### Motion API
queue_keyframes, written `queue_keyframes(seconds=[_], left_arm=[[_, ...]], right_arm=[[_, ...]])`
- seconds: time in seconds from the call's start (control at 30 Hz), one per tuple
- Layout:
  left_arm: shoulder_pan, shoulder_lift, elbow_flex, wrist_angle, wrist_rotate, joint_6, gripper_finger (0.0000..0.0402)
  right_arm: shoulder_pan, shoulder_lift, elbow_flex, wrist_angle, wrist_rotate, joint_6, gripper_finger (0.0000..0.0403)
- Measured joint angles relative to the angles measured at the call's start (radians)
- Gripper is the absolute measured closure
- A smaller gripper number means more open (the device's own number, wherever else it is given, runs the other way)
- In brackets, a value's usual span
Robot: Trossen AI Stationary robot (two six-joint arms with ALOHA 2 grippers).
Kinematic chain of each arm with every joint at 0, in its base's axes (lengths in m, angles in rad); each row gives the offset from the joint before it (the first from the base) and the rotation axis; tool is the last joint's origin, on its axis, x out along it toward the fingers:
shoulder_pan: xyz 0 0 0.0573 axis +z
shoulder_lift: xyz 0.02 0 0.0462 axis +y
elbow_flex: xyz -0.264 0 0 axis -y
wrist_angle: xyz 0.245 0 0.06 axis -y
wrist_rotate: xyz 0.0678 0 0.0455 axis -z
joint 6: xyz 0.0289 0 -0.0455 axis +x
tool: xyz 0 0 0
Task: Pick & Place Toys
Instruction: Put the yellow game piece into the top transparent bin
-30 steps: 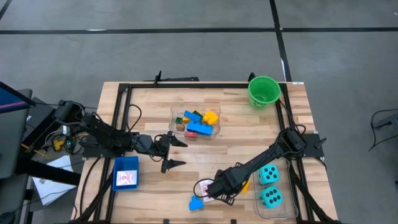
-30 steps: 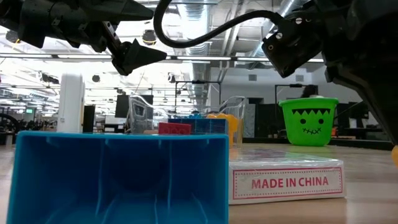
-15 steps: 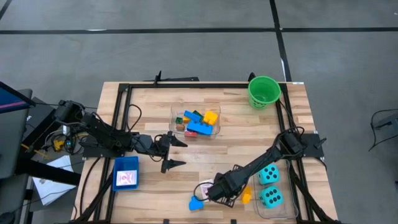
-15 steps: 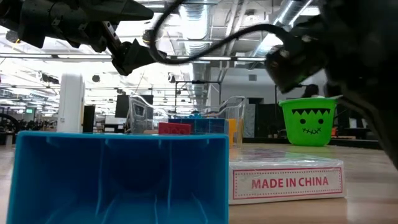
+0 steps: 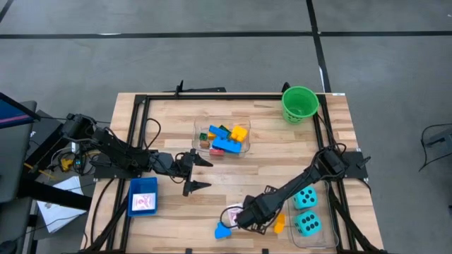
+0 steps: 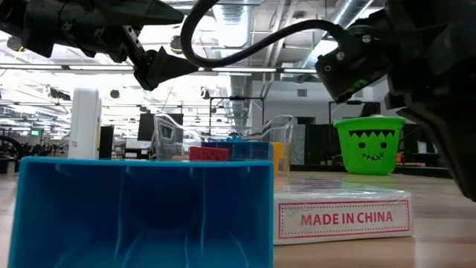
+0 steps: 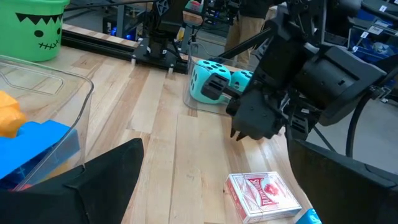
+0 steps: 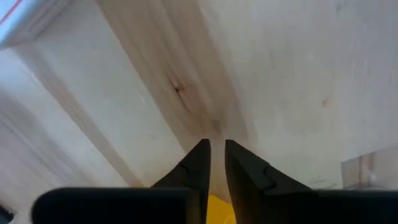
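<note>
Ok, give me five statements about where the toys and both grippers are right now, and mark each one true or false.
1. The two teal dice sit in a clear tub at the table's right side. True.
2. The green bucket holds the bricks. False: the bricks lie in a clear tub at the table's middle.
3. The left gripper hangs open above bare wood. True.
4. The right gripper is over the dice. False: it is low by the card box.
5. The blue tray is by the bucket. False: it lies at the table's left front.
</note>
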Motion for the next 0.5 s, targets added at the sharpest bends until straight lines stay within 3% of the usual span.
queue_keyframes(seconds=[0.2, 0.5], left_arm=[[0.0, 0.0, 0.0, 0.0, 0.0, 0.0, 0.0004], [0.0, 0.0, 0.0, 0.0, 0.0, 0.0, 0.0004]], right_arm=[[-0.001, -0.005, 0.028, -0.048, -0.003, 0.044, 0.0319], [0.011, -0.01, 0.247, -0.264, -0.025, 0.251, 0.0235]])
